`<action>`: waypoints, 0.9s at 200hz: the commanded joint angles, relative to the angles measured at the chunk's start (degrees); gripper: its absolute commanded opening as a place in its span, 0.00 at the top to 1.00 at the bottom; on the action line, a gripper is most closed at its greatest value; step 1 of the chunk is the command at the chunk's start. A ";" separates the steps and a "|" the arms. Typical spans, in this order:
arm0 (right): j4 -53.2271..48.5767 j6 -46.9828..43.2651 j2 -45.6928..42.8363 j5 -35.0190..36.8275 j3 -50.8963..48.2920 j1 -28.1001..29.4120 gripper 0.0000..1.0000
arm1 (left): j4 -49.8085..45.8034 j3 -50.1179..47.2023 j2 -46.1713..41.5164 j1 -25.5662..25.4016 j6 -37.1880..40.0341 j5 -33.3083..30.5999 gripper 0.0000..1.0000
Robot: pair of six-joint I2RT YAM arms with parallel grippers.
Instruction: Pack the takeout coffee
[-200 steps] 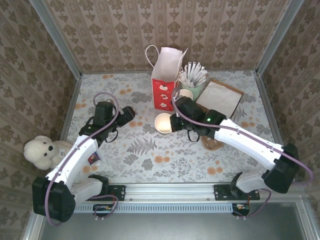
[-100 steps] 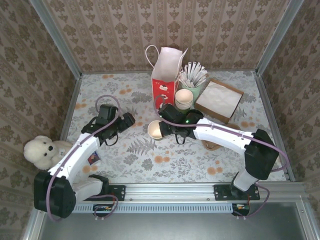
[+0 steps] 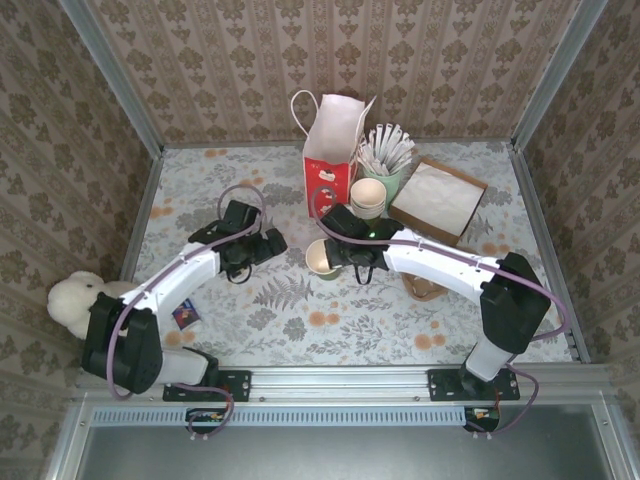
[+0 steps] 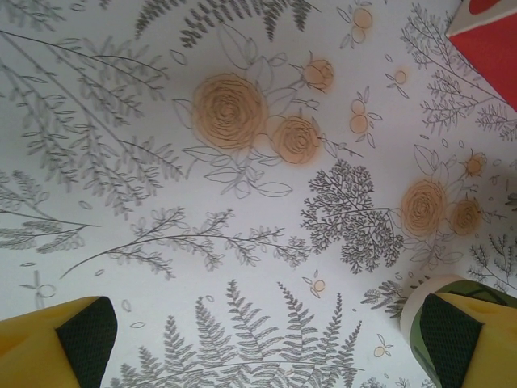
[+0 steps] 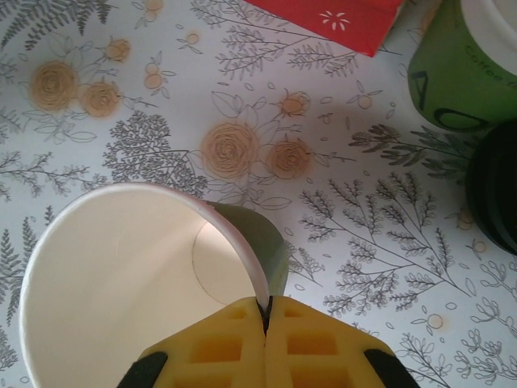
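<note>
Splayed left gripper (image 4: 266, 347), clamped right gripper (image 5: 266, 311)

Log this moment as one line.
right gripper: shut on rim of lidless cup | left gripper: open, empty, low over table beside that cup | bag: upright at back

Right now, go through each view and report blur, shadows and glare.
Top external: even light, sharp, faint shadows under the left arm and right arm. Left wrist: tablecloth crisp, near fingers slightly soft. Right wrist: open paper cup casts a soft shadow; no glare anywhere.
</note>
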 commanded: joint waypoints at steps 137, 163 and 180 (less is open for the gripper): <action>-3.79 1.92 -7.75 -0.81 -0.07 -2.90 0.42 | -1.47 6.28 4.89 -5.27 -1.13 -0.49 0.00; -1.25 -0.11 -13.94 -0.21 -4.57 -5.97 0.26 | 1.40 5.44 3.03 -5.18 -1.58 -0.10 0.00; -0.20 0.75 -18.27 -1.47 -8.55 -10.28 0.17 | 3.57 4.98 1.58 -5.09 -1.58 0.38 0.00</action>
